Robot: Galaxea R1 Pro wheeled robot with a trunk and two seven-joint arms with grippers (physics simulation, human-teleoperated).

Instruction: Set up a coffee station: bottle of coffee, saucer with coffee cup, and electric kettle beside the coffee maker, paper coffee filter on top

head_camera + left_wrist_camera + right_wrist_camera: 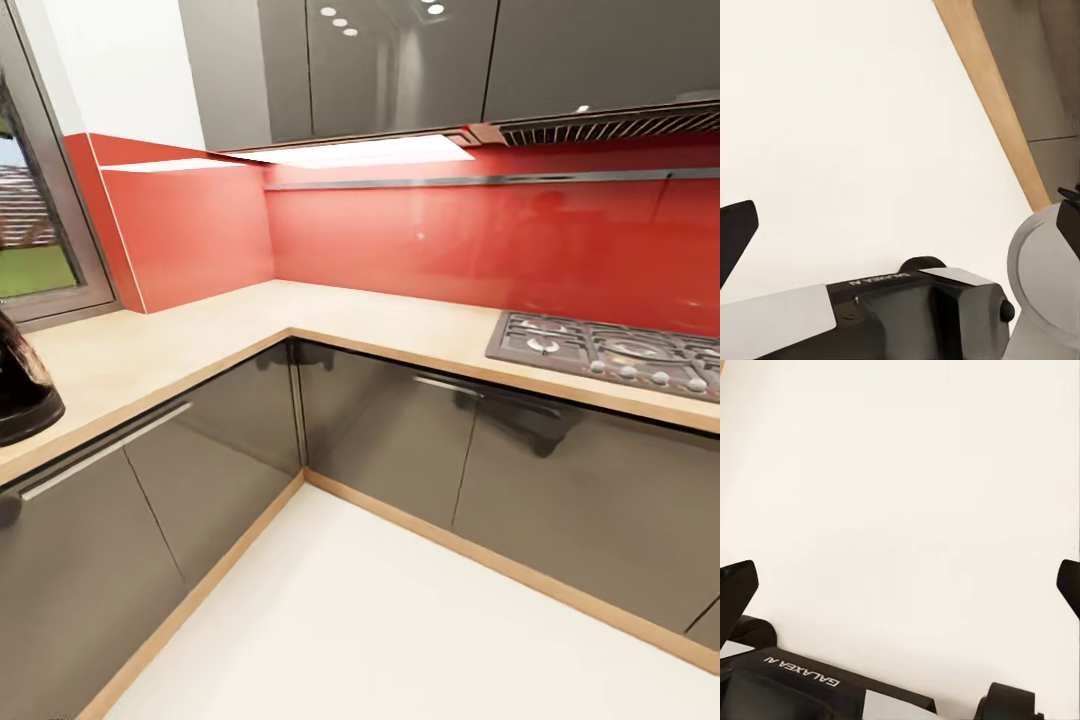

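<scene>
**At the worktop's left edge, a dark object cut off by the frame**

At the left edge of the head view, a glossy black rounded object (22, 385) stands on the worktop (200, 335) below the window (35, 230); most of it is cut off, so I cannot tell which task item it is. Along the worktop's right stretch a gas hob (610, 352) sits against the red backsplash (480, 235), with grey cabinet doors (380, 440) below.

Both wrist views look down on pale floor (855, 120). The left gripper (904, 225) and right gripper (904, 585) show only dark fingertips at opposite picture edges, spread wide with nothing between them.
</scene>
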